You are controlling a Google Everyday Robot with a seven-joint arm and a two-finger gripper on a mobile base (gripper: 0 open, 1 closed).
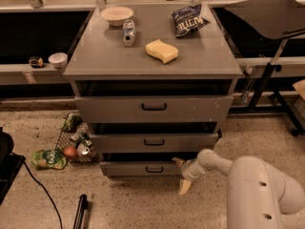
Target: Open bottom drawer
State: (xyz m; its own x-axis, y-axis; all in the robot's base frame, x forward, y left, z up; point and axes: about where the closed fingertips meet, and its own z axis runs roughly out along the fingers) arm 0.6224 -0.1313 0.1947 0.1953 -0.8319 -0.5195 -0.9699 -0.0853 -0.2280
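The bottom drawer (143,168) is the lowest and narrowest grey front of the cabinet, with a small black loop handle (154,169) at its centre. It stands slightly pulled out. My gripper (181,174) is at the drawer's right end, just right of the handle, with one pale finger (179,162) up by the drawer's top edge and the other finger (184,187) down near the floor. It holds nothing. The white arm (248,185) reaches in from the lower right.
The middle drawer (153,141) and top drawer (153,107) are also partly out. On the cabinet top lie a sponge (161,50), a chip bag (189,19), a can (127,32) and a bowl (116,15). A basket of litter (72,144) sits on the floor at left.
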